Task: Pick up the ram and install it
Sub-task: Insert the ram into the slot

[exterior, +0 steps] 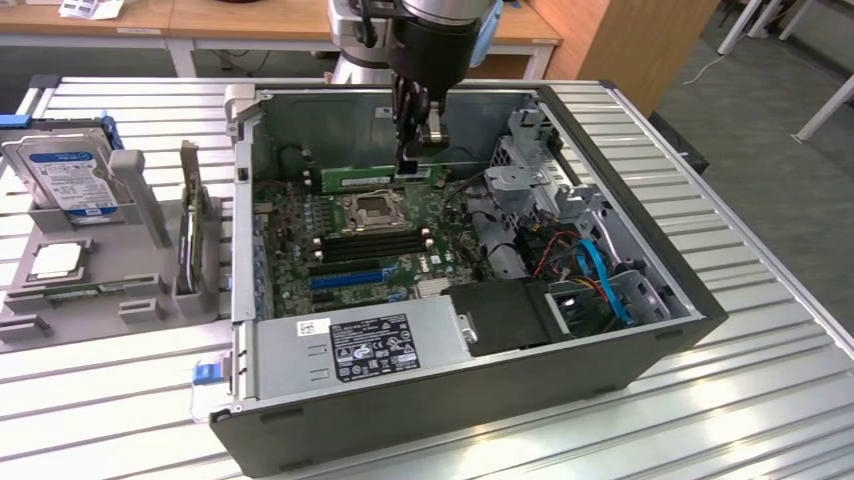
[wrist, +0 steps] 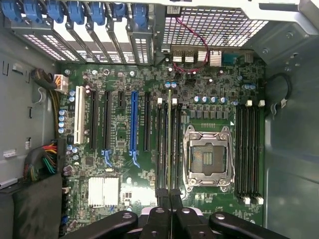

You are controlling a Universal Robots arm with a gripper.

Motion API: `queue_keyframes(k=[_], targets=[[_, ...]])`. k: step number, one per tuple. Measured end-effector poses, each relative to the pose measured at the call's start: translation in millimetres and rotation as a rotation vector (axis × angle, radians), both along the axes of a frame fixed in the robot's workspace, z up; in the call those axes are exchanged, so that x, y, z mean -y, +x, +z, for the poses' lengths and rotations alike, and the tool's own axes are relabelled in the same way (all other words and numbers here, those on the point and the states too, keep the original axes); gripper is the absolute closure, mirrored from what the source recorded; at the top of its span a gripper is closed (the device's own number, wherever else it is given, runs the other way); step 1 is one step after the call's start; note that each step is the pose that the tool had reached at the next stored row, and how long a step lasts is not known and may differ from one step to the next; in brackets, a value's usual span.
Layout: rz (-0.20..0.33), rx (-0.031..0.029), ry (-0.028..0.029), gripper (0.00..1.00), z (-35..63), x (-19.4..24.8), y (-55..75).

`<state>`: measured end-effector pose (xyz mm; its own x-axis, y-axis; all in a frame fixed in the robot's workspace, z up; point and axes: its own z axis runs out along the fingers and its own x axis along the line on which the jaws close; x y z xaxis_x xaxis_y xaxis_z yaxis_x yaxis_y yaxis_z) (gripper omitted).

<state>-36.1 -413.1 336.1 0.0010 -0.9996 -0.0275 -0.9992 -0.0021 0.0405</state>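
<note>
ram held over the slots, not yet seated

a slatted metal table [exterior: 747, 380] carries an open computer case [exterior: 534, 400] lying on its side. at the exterior view's left, well apart from the work, a grey holder [exterior: 80, 290] has a hard drive [exterior: 64, 170] and an expansion card [exterior: 198, 235] standing in it. inside the case the green motherboard [exterior: 300, 215] covers the floor, with the power supply [exterior: 360, 345] along the near wall. the empty cpu socket [wrist: 207, 157] sits mid-board, and a bank of black memory slots [wrist: 162, 149] lies just beside it.

the ram [exterior: 354, 180] is in the air above the board, towards the far wall of the case. the gripper [exterior: 411, 158] is clamped on its upper edge near one end, fingers drawn together on the thin board. from the wrist it shows edge-on as a pale line running the same way as the slots and over that bank. i cannot tell which slot it is over, nor whether its lower edge touches one.

done well, this step is mostly about squareness. the stick looks parallel to the slots, which is right, but the grip is off-centre, so pressure would likely seat the held end first and lift the free end. it should come down level, with the notch matched to the slot's key. the white latches at the slot ends need to be open, and i cannot tell whether they are. any sideways drift risks landing it on the ridge between two slots.
</note>
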Motion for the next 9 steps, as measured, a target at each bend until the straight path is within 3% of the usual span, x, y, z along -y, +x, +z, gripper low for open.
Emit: queue_keyframes(k=[9], targets=[[0.0,0.0015,-0.0002,0.88,-14.3,0.0,0.0]])
